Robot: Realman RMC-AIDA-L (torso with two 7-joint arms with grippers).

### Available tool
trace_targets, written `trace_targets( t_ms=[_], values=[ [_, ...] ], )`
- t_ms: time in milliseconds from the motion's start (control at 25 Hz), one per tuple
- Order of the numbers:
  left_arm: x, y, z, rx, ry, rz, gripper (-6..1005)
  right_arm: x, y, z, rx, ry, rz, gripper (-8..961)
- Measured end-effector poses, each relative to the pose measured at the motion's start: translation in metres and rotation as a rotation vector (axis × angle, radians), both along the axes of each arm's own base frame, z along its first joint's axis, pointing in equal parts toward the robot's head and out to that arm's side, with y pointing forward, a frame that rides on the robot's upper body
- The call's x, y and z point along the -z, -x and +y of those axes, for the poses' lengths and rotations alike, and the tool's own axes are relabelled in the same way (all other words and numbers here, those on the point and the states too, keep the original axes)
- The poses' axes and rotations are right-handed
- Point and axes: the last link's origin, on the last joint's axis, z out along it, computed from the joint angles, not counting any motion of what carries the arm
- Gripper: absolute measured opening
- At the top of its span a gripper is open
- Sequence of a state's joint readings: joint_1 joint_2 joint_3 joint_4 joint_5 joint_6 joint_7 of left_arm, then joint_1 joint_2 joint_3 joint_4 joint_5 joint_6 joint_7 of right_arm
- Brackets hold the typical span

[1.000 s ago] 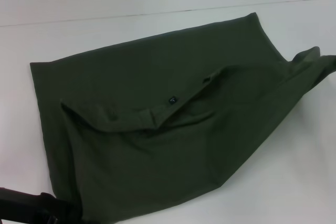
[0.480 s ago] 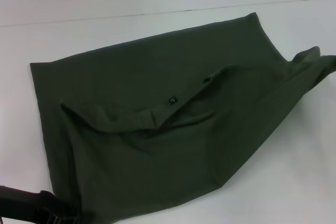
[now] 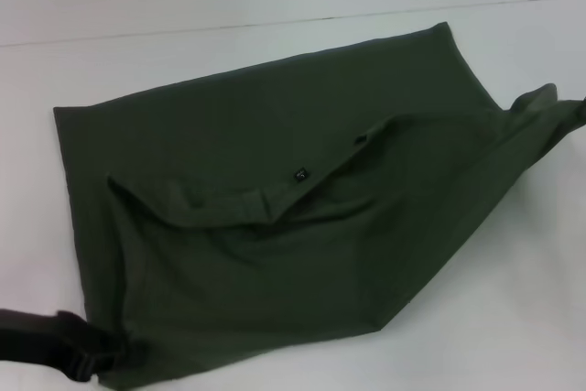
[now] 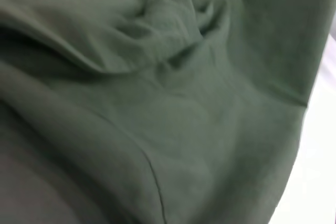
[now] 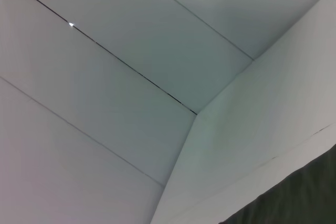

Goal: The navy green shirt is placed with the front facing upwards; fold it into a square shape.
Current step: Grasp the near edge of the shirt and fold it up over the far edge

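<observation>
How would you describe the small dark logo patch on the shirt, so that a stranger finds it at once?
On the white table lies the navy green shirt, spread wide. Near its middle runs the folded collar band. Just beyond the band's open end sits the small dark logo patch, a mark on the plain green cloth.

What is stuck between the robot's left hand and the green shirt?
Nothing visible is. The left gripper is already right at the near left corner of the navy green shirt, with no other object between them. The shirt lies partly folded on the white table, and cloth fills the left wrist view.
</observation>
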State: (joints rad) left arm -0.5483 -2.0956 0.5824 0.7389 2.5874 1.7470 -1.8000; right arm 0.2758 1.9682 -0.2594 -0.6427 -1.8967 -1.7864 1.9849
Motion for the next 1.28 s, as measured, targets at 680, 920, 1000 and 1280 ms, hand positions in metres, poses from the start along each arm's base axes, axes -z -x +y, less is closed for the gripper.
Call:
trace_targets(
  t_ms=[680,920,1000,1280],
  values=[
    [-0.059,0.02,0.006,0.035,-0.184,-0.034,3,0.023,0.008,-0.005,-0.056,0.109,0.001,1],
    [-0.072,0.025,0.009,0.041,-0.213,-0.004,3,0.036,0.015,-0.004,-0.085,0.16,0.004,1],
    [-0.077,0.027,0.008,0.042,-0.22,0.006,2,0.044,0.019,-0.002,-0.108,0.194,-0.004,1],
    [-0.079,0.032,0.007,0.035,-0.231,0.028,2,0.051,0.021,-0.003,-0.118,0.209,-0.006,1]
  ],
)
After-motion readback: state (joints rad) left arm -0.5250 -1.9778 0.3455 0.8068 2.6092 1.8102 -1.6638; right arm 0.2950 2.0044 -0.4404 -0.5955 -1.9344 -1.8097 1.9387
